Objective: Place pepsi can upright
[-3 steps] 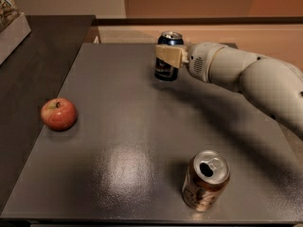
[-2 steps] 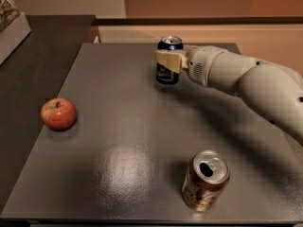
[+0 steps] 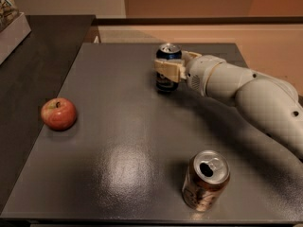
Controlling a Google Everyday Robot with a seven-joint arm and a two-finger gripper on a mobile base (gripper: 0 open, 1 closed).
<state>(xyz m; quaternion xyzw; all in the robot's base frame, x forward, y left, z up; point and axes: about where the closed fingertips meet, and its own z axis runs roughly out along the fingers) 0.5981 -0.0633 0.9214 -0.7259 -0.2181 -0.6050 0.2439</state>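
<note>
The pepsi can (image 3: 167,54) is dark blue with a silver top. It stands upright at the far middle of the grey table (image 3: 118,126). My gripper (image 3: 169,70) reaches in from the right on a white arm (image 3: 246,91). Its tan fingers (image 3: 166,71) are opening around the middle of the can. The can's base appears to rest on the table surface.
A red apple (image 3: 58,113) lies at the left of the table. A brown can with a silver top (image 3: 205,179) stands upright at the near right. A dark counter (image 3: 33,56) runs along the left, with a box (image 3: 10,20) on it at the far left.
The gripper and the pepsi can have shifted very slightly. The apple and the brown can have not moved.
</note>
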